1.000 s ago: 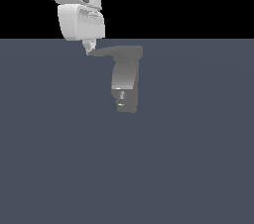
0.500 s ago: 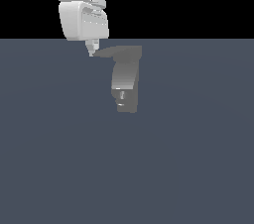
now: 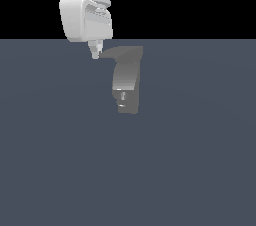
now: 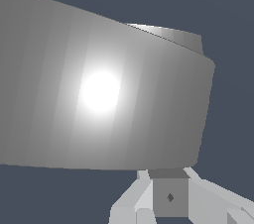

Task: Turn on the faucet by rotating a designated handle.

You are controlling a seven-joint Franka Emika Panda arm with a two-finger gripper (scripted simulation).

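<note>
Overhead, our end effector (image 3: 96, 53) at the handle (image 3: 120, 51) tip (fingers' spacing we cannot tell), faucet (image 3: 127, 86) upright on grey bench (image 3: 190, 160)

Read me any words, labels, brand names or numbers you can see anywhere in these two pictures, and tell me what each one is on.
None: no readable text in either view.
The faucet and its handle are plain grey metal.
The pincer and the white arm above it show no logo or lettering.
A small dark diamond mark on the pincer's body in the wrist view is not a character.
</note>
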